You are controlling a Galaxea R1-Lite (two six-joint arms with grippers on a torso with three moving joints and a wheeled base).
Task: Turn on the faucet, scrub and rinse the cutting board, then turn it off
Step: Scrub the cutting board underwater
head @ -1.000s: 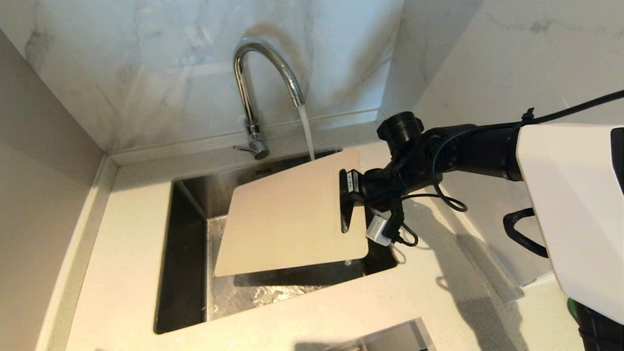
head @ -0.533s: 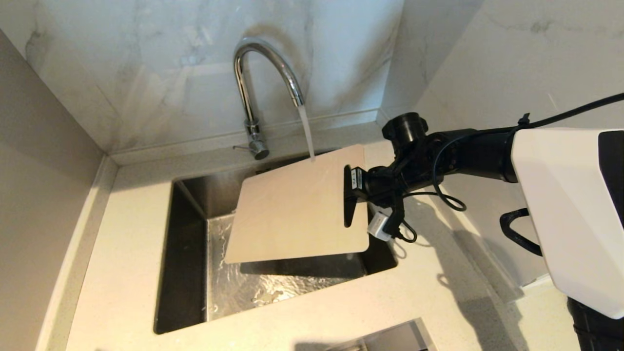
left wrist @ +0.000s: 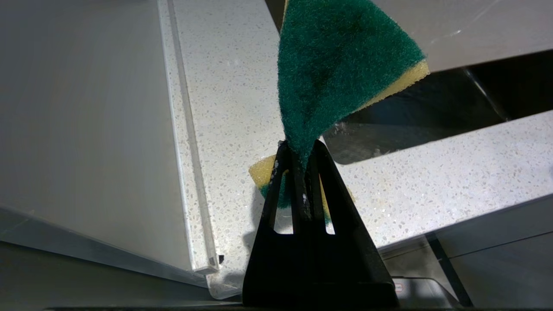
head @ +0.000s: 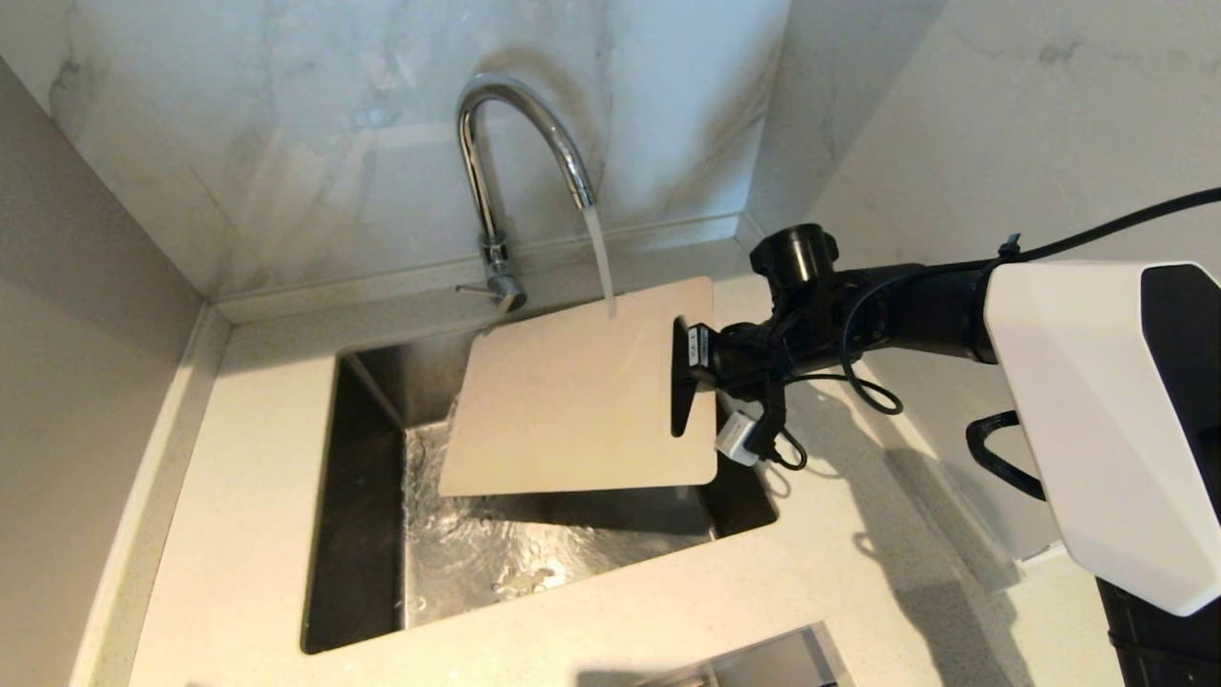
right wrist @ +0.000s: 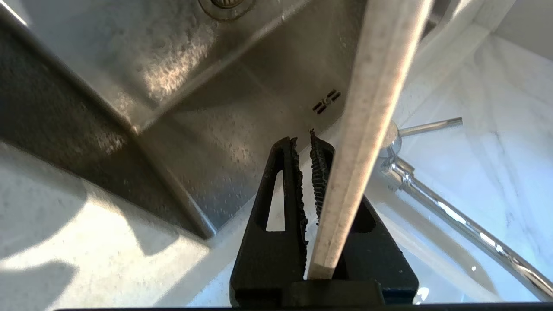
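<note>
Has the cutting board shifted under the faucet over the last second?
Yes. The cutting board, held by the right hand, has moved back toward the faucet; its far edge now overlaps the counter behind the sink.

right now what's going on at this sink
The right gripper is shut on one short end of the cutting board, holding it tilted over the sink. The faucet is running and its stream lands on the board's far edge. The left gripper, off to the side over the counter, is shut on a green and yellow sponge, not touching the board.
</note>
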